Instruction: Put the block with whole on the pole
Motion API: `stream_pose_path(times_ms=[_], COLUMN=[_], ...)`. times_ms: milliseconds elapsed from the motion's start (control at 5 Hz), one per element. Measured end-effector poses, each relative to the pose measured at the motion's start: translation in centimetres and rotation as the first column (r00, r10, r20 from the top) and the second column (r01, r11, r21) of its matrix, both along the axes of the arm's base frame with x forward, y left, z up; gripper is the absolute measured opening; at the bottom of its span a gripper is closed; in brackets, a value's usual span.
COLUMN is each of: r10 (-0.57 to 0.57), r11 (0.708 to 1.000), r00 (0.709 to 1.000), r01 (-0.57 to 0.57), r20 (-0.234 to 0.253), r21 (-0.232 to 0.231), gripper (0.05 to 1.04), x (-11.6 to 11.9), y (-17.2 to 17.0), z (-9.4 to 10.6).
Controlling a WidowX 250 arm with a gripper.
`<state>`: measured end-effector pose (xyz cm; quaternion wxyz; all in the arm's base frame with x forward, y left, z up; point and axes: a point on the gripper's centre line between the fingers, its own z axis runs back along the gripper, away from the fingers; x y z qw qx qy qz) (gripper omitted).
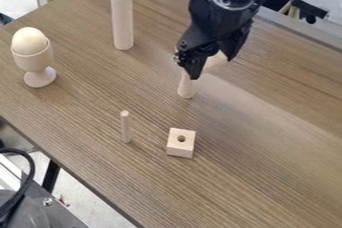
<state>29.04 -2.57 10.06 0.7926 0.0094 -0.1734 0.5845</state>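
Observation:
The gripper (212,65) hangs over the upper middle of the table, its two fingers apart. Behind and below it stands a pale wooden piece (188,85), its upper part partly hidden by the gripper; whether they touch I cannot tell. The light wooden block with a round hole in its top (180,149) rests on the table, below the gripper in the view. To the block's left a thin wooden pole (125,128) stands upright, with a gap between the two.
A wooden cup with an egg-shaped top (33,59) stands at the left. A thick wooden cylinder (122,22) is upright at the upper left, near a dark cable. The brown table's (267,172) near edge runs diagonally across the lower left.

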Motion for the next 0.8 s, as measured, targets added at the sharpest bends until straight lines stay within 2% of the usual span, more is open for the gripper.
stream_pose_path(times_ms=[800], r10=[0.022], r11=[1.0], r00=[1.0], r01=[-0.022], r20=[-0.011], r21=[-0.02], gripper=[0.823], x=[0.11], y=[0.96], z=[-0.96])
